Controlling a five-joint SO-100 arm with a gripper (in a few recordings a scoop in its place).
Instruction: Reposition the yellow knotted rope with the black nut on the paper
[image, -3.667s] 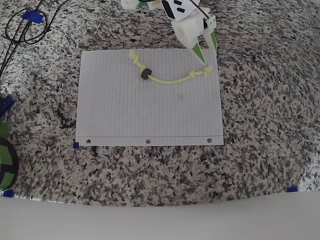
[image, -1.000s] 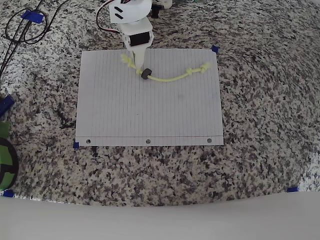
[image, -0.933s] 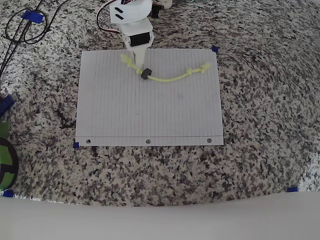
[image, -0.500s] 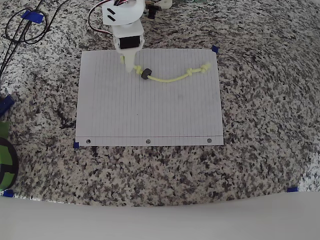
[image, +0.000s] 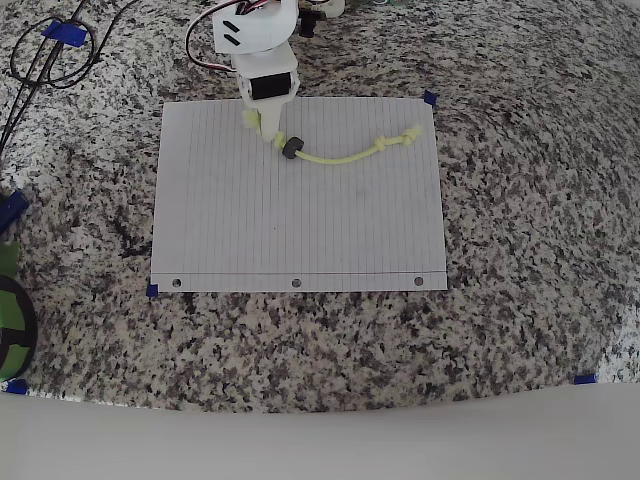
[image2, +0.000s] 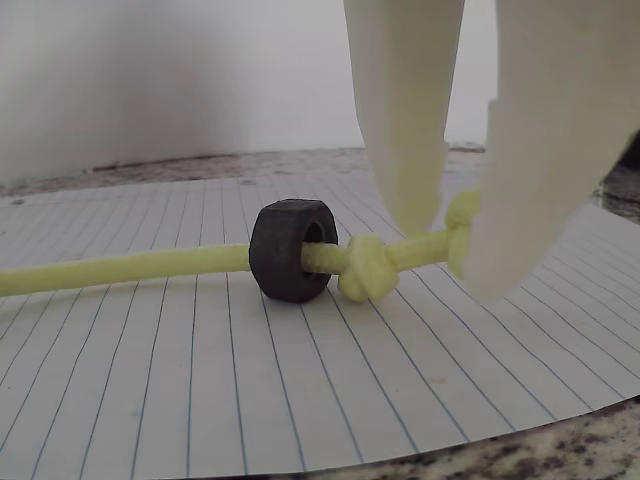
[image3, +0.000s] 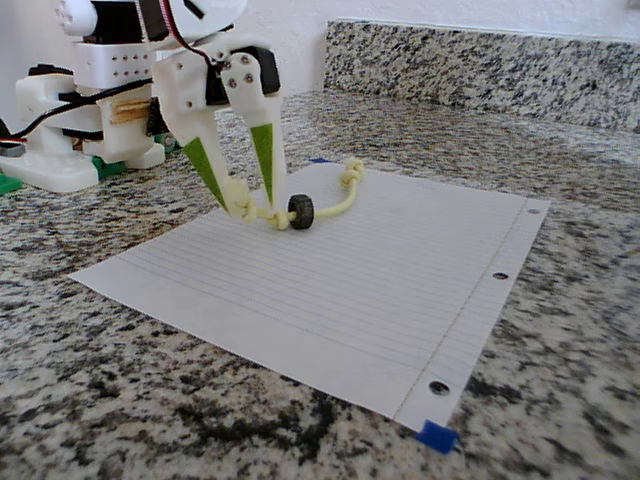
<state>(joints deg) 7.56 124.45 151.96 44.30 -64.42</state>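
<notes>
The gripper stands at the upper right of the wrist view, its fingers a little apart on either side of the cord's end without yet pinching it. The yellow knotted rope lies across the upper part of the paper, its length running left to right in the overhead view. The black nut sits just left of the fingers in the wrist view, beside a knot.

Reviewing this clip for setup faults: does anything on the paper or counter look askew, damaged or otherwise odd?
Nothing stands out. The paper lies flat and square on the granite counter. The yellow knotted rope lies on it, threaded through the black nut, intact. The gripper straddles the rope's end, fingers apart.
</notes>
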